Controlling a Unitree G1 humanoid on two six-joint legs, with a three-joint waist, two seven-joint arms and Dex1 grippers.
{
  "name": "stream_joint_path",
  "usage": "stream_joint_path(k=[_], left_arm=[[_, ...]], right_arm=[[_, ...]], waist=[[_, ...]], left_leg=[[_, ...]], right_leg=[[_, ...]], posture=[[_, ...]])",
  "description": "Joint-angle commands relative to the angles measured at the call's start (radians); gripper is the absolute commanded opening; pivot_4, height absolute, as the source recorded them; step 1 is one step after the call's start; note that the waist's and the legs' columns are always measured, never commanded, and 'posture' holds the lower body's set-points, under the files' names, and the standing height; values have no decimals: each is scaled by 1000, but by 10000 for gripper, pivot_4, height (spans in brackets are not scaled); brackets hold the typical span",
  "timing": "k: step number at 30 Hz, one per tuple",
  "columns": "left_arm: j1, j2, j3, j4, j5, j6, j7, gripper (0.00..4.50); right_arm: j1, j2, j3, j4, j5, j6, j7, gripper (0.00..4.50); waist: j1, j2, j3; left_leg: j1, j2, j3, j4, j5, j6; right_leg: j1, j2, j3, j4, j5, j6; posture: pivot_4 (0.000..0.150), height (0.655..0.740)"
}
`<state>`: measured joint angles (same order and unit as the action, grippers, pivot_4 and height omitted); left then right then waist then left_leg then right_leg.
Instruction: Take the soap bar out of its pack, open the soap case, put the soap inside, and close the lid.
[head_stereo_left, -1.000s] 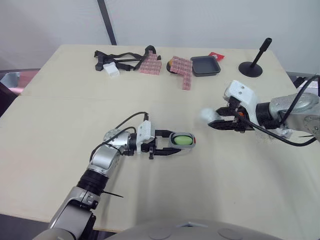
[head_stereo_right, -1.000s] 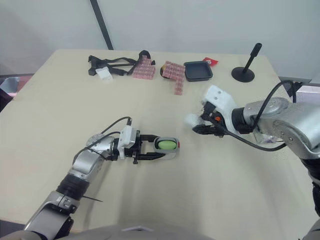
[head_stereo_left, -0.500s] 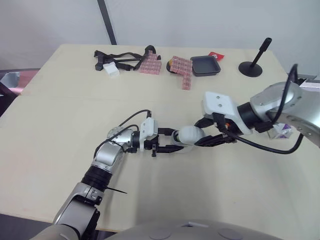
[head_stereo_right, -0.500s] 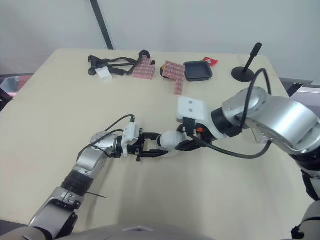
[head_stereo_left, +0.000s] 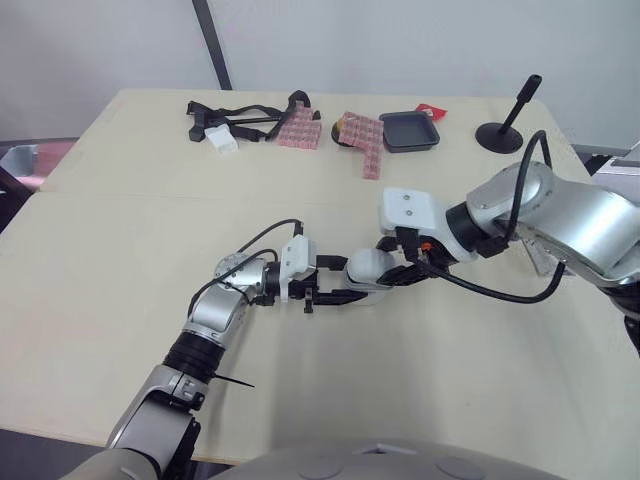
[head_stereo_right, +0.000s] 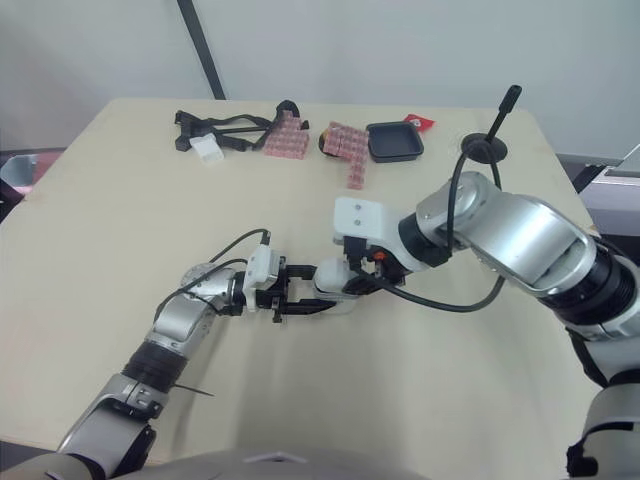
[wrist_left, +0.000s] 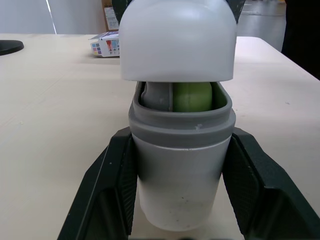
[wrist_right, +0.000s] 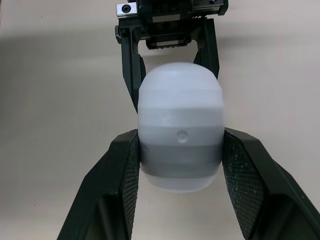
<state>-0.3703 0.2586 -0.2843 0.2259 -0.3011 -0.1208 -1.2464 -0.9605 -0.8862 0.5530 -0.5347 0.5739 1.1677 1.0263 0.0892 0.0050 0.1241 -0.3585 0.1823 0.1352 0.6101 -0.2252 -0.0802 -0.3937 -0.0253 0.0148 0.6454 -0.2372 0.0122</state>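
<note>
L gripper (head_stereo_left: 335, 291): clenched on case (wrist_left: 180, 175), one finger per side wall, at table (head_stereo_left: 120, 250) centre. Case is low over or on the table; contact can't be judged.
Soap (wrist_left: 193, 96): green bar, inside case, seen through the gap under the lid.
R gripper (wrist_right: 181, 136): grasping lid (wrist_right: 181, 115), pads on both flanks. Slants steeply down from the right, at an angle to L gripper.
Lid: white dome, directly over case mouth. Not seated; a gap is open above the grey rim in the L wrist view.
Far table edge: straps (head_stereo_left: 240, 118), pink packs (head_stereo_left: 300, 130), black tray (head_stereo_left: 410, 131), black stand (head_stereo_left: 503, 135). All well apart from both grippers.
Printed box (wrist_left: 105, 44): on table beyond the case.
</note>
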Motion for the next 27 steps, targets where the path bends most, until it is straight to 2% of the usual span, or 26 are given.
stream_joint_path(k=[1, 27], left_arm=[[1, 3, 7, -17, 2, -15, 5, 18980], [19, 9, 6, -43, -2, -5, 26, 18980]], right_arm=[[-23, 15, 9, -2, -23, 4, 10, 19350], [-13, 76, 102, 29, -118, 20, 50, 19350]], waist=[[-1, 0, 0], [-10, -2, -2]], left_leg=[[0, 0, 0, 0, 0, 0], [6, 0, 2, 0, 0, 0]], right_leg=[[0, 0, 0, 0, 0, 0], [2, 0, 2, 1, 0, 0]], posture=[[1500, 7400], [1500, 7400]])
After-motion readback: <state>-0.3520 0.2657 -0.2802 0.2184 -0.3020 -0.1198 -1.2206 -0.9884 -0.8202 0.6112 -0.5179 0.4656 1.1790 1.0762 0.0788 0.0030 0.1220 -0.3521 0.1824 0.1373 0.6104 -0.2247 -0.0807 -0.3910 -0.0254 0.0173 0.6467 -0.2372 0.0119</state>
